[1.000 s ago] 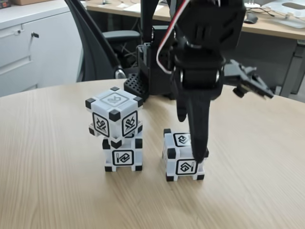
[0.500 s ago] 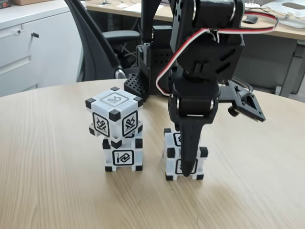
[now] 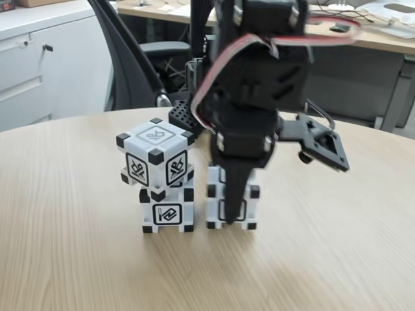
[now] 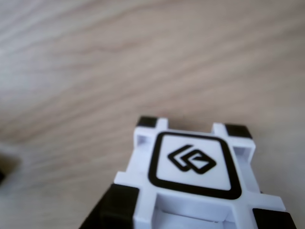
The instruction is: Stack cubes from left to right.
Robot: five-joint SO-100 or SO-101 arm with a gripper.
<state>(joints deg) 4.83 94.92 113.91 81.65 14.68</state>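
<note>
- On my fixed view, two cubes already form a stack toward the left part of the round wooden bench [image 3: 65, 259]: the bottom cube [image 3: 168, 210] sits square to the camera, and the top cube [image 3: 155, 159] rests on it turned so a corner faces me.
- The third cube [image 3: 245, 207] stands on the bench just right of the stack's bottom cube, with a narrow gap between them as far as I can tell; the frame is blurred there.
- My arm comes down from the top of the fixed view, and the pincer [image 3: 230, 214] is lowered over the third cube, its dark front finger [image 3: 231, 194] running down the middle of the cube's near face.
- The other finger is hidden behind the cube, so I read the pincer as straddling it, and it is actually clamped on the cube, not merely around it.
- The cube's bottom corners look to be at bench level in the fixed view.
- My wrist view looks down on that cube's upper face [image 4: 193, 164], with its black-framed symbol and black corner blocks, and bare wood grain beyond it.
- An office chair [image 3: 139, 61] stands beyond the bench's far edge, behind the stack.
</note>
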